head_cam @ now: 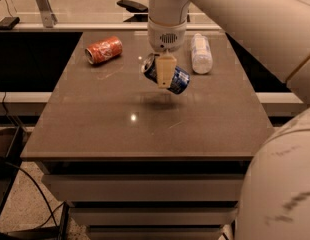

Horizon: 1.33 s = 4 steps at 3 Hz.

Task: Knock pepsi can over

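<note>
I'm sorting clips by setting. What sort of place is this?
Probably a lab or office test space: a plain brown table, loose cables trailing beside it, and the gripper holding the pepsi can tilted above the tabletop.
</note>
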Each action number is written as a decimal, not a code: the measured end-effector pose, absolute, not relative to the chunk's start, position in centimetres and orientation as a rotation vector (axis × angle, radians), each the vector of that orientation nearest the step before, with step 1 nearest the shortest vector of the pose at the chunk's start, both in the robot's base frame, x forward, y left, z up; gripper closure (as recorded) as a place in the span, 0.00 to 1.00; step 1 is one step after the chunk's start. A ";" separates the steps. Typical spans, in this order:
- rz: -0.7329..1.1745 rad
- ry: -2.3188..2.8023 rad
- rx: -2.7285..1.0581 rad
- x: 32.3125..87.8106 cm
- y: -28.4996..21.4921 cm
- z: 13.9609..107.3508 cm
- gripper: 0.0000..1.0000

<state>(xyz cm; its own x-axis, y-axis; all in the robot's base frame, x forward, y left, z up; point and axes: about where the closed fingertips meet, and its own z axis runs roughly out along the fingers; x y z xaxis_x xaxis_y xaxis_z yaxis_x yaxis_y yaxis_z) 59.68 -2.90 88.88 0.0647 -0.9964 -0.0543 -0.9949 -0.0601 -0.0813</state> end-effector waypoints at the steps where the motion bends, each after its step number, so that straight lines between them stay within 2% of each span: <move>1: -0.055 2.112 -2.227 59.8 -3.2 88.4 1.00; 4: -0.163 2.166 -2.257 59.8 -3.7 87.2 1.00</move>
